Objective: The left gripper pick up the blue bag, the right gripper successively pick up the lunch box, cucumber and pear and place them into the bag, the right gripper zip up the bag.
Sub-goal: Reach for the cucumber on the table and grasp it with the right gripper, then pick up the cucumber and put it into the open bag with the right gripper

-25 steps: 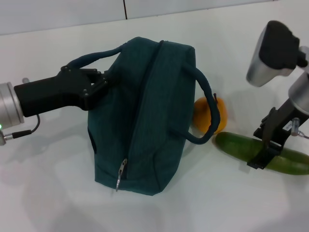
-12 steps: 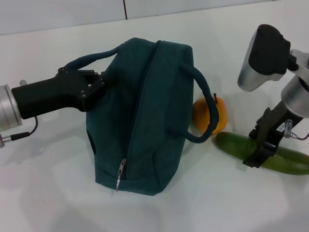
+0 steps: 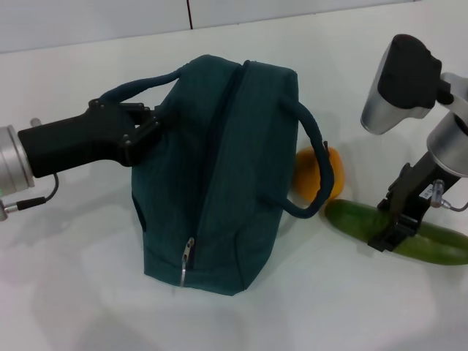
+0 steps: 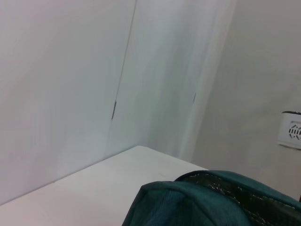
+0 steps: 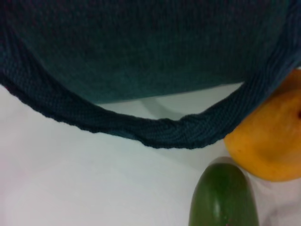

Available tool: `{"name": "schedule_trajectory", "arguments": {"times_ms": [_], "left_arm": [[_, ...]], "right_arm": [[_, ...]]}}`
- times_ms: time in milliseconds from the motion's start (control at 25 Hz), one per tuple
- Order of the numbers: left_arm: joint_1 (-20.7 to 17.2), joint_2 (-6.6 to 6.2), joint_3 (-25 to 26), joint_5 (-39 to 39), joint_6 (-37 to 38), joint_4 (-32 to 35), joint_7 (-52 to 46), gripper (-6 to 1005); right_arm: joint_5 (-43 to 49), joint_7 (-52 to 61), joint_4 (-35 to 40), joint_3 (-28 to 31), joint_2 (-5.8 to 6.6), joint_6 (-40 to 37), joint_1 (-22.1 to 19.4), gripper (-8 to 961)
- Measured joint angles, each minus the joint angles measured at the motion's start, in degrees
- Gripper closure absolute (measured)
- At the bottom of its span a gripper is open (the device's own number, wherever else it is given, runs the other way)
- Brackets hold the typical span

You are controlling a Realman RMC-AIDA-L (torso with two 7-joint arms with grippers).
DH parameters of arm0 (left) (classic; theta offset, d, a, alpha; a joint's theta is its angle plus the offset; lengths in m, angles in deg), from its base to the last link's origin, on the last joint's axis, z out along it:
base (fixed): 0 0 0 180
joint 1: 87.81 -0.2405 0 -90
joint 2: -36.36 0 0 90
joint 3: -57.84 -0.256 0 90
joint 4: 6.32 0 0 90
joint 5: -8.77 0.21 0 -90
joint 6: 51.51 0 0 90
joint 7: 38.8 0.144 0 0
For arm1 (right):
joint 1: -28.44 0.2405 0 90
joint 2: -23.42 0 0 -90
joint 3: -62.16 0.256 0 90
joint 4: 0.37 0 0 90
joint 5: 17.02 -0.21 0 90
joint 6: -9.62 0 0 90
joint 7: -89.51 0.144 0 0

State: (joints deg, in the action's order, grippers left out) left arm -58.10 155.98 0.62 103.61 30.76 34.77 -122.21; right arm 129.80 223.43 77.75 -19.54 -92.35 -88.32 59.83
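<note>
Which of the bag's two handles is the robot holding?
The handle on the robot's left side of the blue bag, at the left gripper. The other handle droops free beside the pear.

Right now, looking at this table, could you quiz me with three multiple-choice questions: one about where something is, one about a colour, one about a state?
1. Where is the cucumber?
A. inside the bag
B. on the table by the pear
C. held up in the air

2. What colour is the bag?
A. red
B. dark teal-blue
C. white

3. What is the bag's zipper doing?
A. running shut along the top
B. wide open
C. torn off

Answers:
1 B: it lies on the table beside the pear, with the right gripper down at it.
2 B: its fabric is plainly dark teal-blue.
3 B: the seam looks open along its length, its pull at the near end, while the left gripper is at a handle.
</note>
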Motion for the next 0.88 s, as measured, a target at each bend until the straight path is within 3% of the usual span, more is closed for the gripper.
{"name": "schedule_trajectory", "arguments": {"times_ms": [280,640,880], "left_arm": [[-0.25,-0.02,0.00,-0.60,0.30,0.10,0.04,947],[-0.36,0.04,0.01,-0.79,0.33,-0.05,0.08,947],[-0.46,0.08,0.00,-1.36,0.09,-0.24,-0.02,947]], "right_arm": [[-4.07,-1.34,2.32,4.17,0.32,-3.60,-0.33,329],[-17.60,-13.39,0.39,27.16,0.68,-14.78,-1.99,326],[-25.82,-19.65,-2.24,39.23,1.04,-19.49,-3.44,324]]}}
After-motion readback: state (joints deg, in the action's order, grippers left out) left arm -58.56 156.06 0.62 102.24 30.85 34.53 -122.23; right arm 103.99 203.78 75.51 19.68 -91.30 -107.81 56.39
